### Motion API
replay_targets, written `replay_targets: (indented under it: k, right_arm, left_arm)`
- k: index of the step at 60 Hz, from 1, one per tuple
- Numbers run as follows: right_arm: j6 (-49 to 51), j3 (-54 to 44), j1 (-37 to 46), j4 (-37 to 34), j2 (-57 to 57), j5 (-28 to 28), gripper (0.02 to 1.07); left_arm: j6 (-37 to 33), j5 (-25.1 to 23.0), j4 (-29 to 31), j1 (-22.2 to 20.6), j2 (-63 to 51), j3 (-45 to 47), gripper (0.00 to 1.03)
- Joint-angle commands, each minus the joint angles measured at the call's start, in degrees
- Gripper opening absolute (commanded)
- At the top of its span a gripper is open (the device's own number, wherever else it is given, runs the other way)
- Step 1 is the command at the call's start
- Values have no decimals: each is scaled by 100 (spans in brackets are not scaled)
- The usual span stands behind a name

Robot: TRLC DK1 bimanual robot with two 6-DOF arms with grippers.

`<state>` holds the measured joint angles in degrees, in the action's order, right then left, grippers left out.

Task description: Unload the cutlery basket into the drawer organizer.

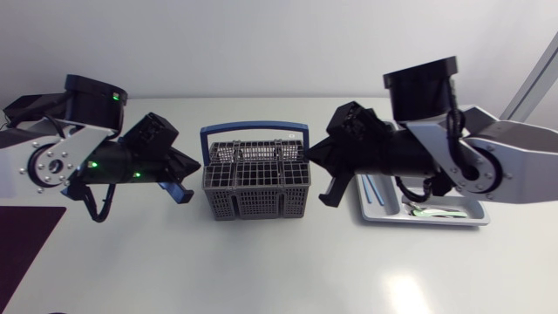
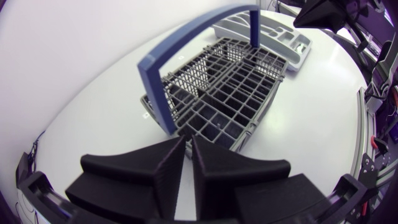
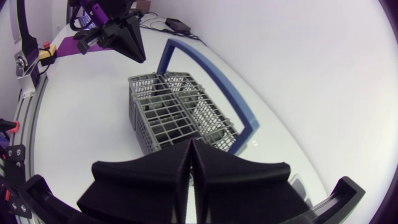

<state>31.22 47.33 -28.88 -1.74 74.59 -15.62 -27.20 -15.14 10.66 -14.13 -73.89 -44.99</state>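
The grey cutlery basket (image 1: 255, 181) with its blue handle (image 1: 253, 129) stands mid-table; no cutlery shows sticking out of it. My left gripper (image 1: 195, 165) hovers just left of it. In the left wrist view the basket (image 2: 217, 87) lies ahead of the left gripper (image 2: 188, 155), whose fingers stand a sliver apart with nothing between them. My right gripper (image 1: 312, 157) hovers at the basket's right side, and in its own view this right gripper (image 3: 191, 155) is shut and empty over the basket (image 3: 174, 118). The white drawer organizer (image 1: 380, 215) lies right of the basket, under the right arm, with a few pieces in it.
A purple mat (image 1: 26, 235) covers the table's front left corner. The organizer (image 2: 273, 31) shows beyond the basket in the left wrist view. Bare white table stretches in front of the basket and behind it.
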Motion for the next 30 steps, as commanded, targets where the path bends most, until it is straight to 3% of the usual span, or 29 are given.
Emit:
replay_targets:
  k: [1, 17, 26, 30]
  right_arm:
    - [-178, -312, 137, -99, -357, 235, 8]
    - [-257, -963, 841, 95, -1482, 955, 9]
    - [-213, -1428, 1060, 68, -2361, 1316, 25]
    - [-204, -1578, 1139, -20, -2757, 1395, 39]
  left_arm:
    - [127, -42, 86, 165, 296, -18, 29]
    - [215, -42, 103, 561, 999, 245, 53]
    - [224, -24, 112, 745, 1456, 412, 75]
    - [277, 11, 121, 833, 1711, 483, 87]
